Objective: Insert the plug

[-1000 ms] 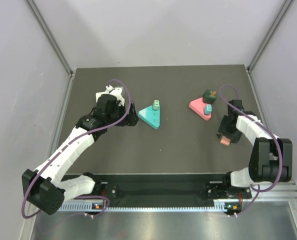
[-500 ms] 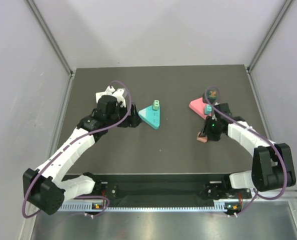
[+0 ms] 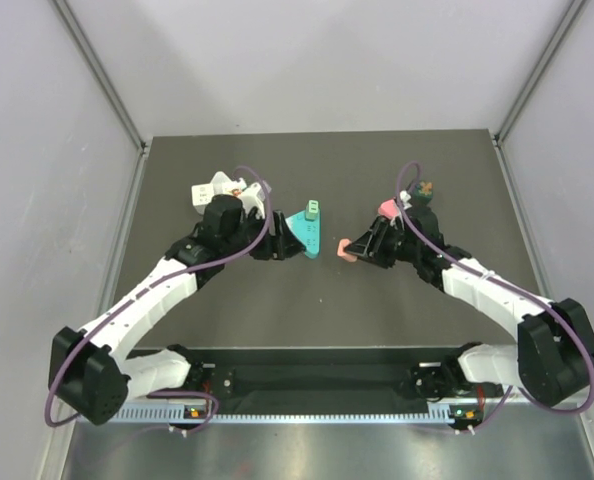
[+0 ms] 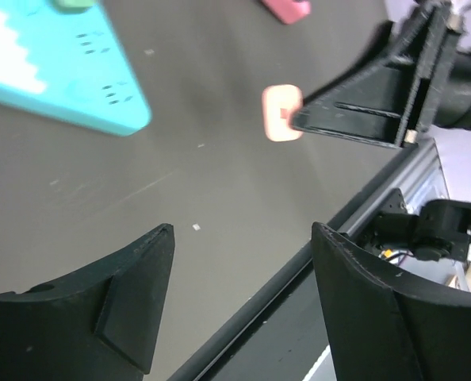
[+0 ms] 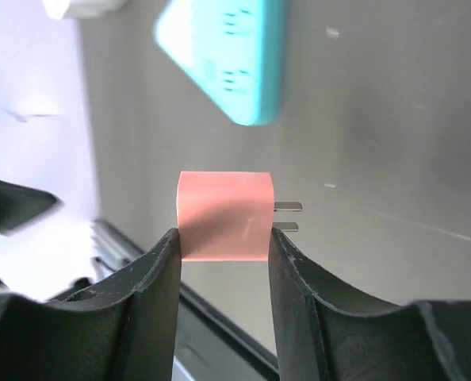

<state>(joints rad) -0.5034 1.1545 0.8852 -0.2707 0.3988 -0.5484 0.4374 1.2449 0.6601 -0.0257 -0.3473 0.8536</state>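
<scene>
My right gripper [image 3: 357,247] is shut on a salmon-pink plug [image 5: 224,216] whose two metal prongs point sideways. It holds the plug above the table, just right of the teal triangular power strip [image 3: 304,232], which also shows in the right wrist view [image 5: 234,55] and the left wrist view [image 4: 61,71]. The plug shows in the left wrist view [image 4: 281,113] too. A green plug [image 3: 314,209] sits in the teal strip. My left gripper [image 3: 280,247] is open and empty at the strip's left side.
A pink triangular power strip [image 3: 387,210] lies behind my right arm, mostly covered by it. A dark cube [image 3: 424,190] with an orange mark sits at its far end. A white object [image 3: 209,188] lies behind my left arm. The table's front rail [image 4: 315,262] is near.
My right gripper has carried the pink plug left, from the right side of the table to just beside the teal strip. My left gripper has shifted right, closer to the strip.
</scene>
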